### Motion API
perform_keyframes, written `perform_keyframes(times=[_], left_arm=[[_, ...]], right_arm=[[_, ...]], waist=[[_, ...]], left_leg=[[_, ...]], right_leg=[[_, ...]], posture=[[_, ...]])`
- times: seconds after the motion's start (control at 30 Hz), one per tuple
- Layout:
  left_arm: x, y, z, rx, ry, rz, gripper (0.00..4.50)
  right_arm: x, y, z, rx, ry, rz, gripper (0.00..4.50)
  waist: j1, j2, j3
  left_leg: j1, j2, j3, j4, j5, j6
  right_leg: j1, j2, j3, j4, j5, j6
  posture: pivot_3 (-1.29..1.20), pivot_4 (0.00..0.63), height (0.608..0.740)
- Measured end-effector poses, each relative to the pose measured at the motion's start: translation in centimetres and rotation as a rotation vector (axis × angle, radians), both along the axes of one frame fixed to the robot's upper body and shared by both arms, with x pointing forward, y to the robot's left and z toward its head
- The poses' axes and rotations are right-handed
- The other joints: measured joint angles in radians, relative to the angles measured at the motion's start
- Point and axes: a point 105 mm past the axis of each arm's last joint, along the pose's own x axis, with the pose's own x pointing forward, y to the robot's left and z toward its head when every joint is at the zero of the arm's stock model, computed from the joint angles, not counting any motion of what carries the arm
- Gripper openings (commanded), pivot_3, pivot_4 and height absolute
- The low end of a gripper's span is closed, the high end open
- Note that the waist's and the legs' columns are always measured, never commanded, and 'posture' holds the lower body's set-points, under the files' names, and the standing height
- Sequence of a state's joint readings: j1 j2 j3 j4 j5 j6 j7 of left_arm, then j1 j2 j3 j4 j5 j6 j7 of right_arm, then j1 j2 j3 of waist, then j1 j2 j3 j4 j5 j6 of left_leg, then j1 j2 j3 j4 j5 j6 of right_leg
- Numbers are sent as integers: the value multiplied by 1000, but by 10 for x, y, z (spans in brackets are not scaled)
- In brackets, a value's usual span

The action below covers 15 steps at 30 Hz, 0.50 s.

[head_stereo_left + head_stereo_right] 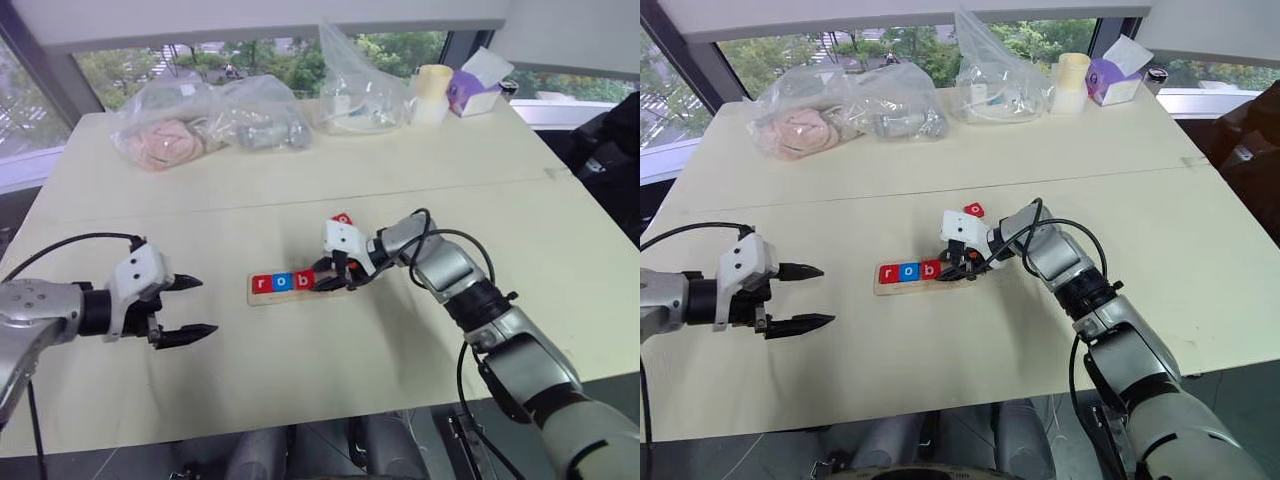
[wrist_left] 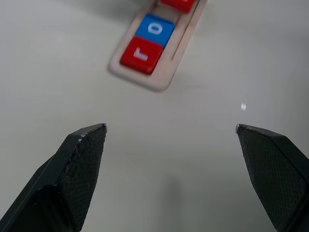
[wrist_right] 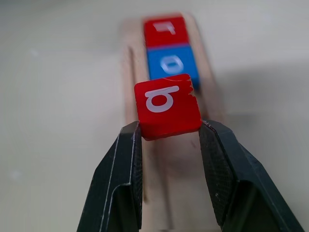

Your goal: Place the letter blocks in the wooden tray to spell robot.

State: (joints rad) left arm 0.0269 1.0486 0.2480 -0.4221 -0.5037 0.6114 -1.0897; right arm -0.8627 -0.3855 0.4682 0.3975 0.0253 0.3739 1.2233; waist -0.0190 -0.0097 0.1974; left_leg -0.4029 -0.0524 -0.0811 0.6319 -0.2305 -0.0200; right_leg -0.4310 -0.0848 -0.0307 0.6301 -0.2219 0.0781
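Red "b" block (image 3: 167, 106) is clamped between the right gripper (image 3: 169, 133) fingers, held just over the wooden tray (image 3: 126, 72), next slot after the blue "o" block (image 3: 171, 63) and red "r" block (image 3: 164, 29). From the head cam it looks nearly seated, in line w/ r and o; can't tell if it's touching the groove yet. Step in hand: placing letter 3 of 5. Next move, I'd judge: lower it flat vs. the "o", let go, then fetch another tile. 1 more red tile (image 1: 342, 218) sits on the table (image 1: 250, 380) just behind the right wrist, letter "o". Left gripper (image 1: 185, 306) hangs wide apart, holding nothing, near the tray's "r" end. At the table's far edge: 3 clear plastic bags (image 1: 210, 120) w/ items inside, a tissue box (image 1: 478, 85), a pale cup-like roll (image 1: 431, 92).
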Motion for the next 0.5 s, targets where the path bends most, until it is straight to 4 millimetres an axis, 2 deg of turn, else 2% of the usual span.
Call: perform_keyframes(times=[0.2, 0.5], left_arm=[[-1, -5, -3, -9, 7, -1, 4500], [2, -9, -5, -20, -2, 2, 4500]], right_arm=[[8, 2, -2, -10, -6, 2, 1118], [4, 10, -2, -3, -5, 37, 1118]], waist=[[-1, 0, 0], [1, 0, 0]], left_leg=[[1, 3, 0, -1, 0, 0], [0, 3, 0, -1, 0, -1]], right_leg=[[0, 4, 0, 1, 0, 0], [0, 4, 0, 1, 0, 0]], posture=[[0, 150, 740], [0, 150, 740]])
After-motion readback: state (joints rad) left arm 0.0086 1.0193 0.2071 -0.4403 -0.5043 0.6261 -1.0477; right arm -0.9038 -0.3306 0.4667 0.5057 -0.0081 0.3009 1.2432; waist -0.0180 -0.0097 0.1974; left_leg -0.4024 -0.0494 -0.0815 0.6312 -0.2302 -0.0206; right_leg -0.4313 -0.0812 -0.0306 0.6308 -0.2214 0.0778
